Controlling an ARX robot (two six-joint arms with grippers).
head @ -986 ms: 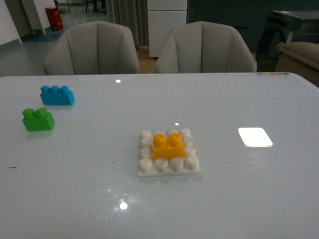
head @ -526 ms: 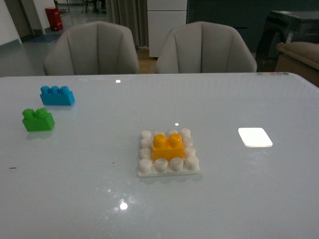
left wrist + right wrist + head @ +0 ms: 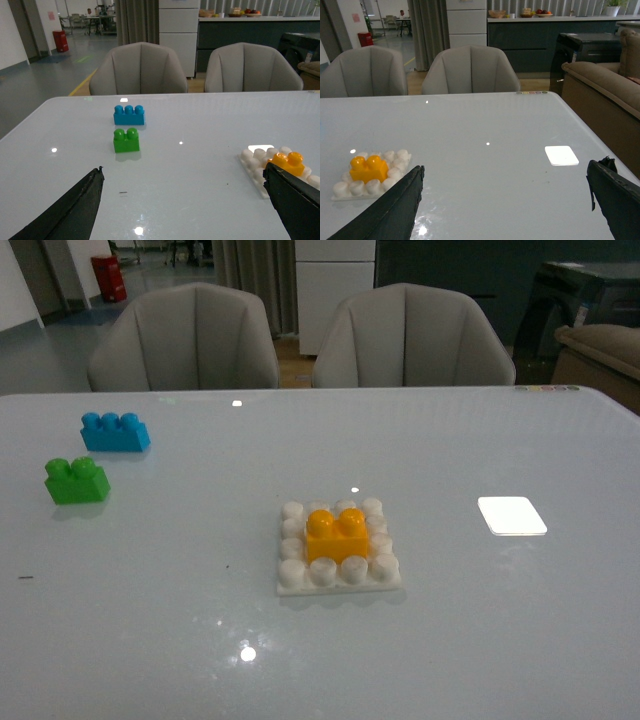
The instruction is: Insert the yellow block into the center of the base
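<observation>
The yellow block (image 3: 336, 534) sits upright on the middle studs of the white base (image 3: 338, 580) at the table's centre. Both show in the left wrist view, the block (image 3: 288, 163) on the base (image 3: 253, 165), and in the right wrist view, the block (image 3: 368, 168) on the base (image 3: 350, 191). Neither arm shows in the front view. My left gripper (image 3: 184, 200) is open and empty, high over the table, well short of the base. My right gripper (image 3: 505, 200) is open and empty over bare table beside the base.
A green two-stud brick (image 3: 76, 480) and a blue three-stud brick (image 3: 115, 431) stand at the table's far left. A flat glossy white patch (image 3: 512, 515) lies to the right of the base. Two grey chairs (image 3: 185, 338) stand behind the table's far edge.
</observation>
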